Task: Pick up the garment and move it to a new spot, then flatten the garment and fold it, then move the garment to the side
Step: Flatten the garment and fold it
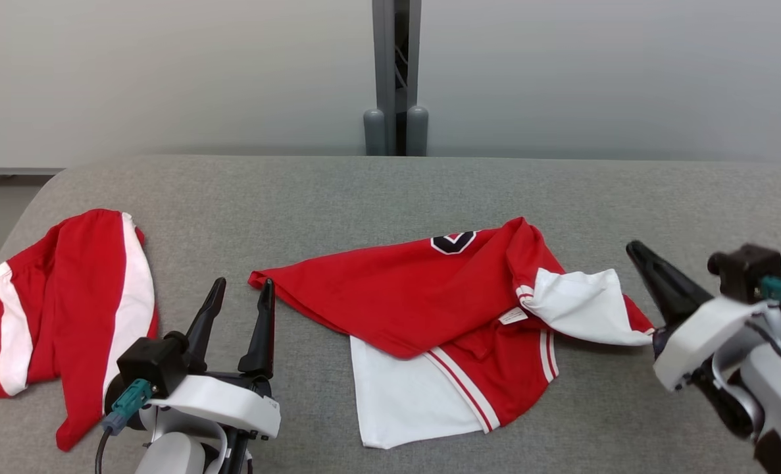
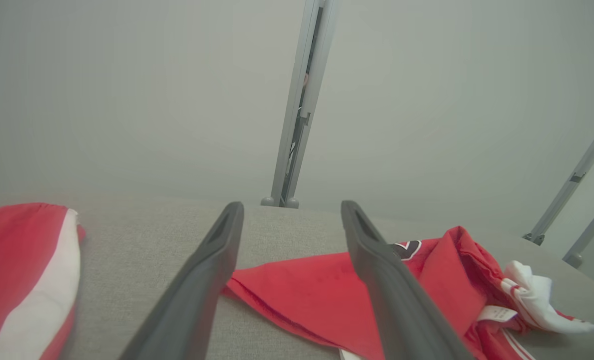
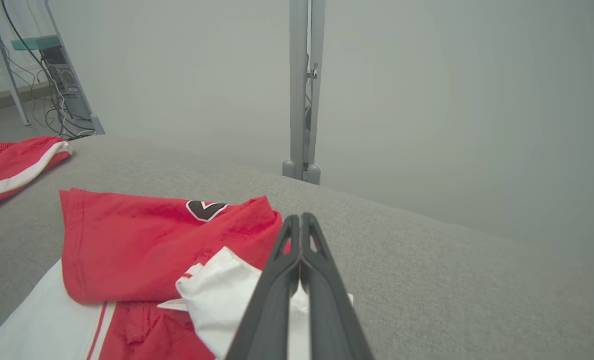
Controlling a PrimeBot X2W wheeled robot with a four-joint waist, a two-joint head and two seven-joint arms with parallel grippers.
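So the shirt (image 1: pixel 416 296) is sitting crumpled about mid-table (image 1: pixel 364 191), long side running left to right. Its pointy red corner aims left and the white sleeve flops out to the right. A white panel with red stripes sticks out toward the robot, and there's a dark logo up at the far edge.

The left claw (image 1: pixel 244 283) is spread wide with nothing in it. Its tips point away from the robot, right by that red corner, but I can't tell if it actually touches.

The right claw (image 1: pixel 633 249) is pinched completely together just past the white sleeve, tilted up and to the left, with no cloth between the fingers that I can see.

There's also another red-and-white garment (image 1: pixel 81 289) lying off at the left edge.
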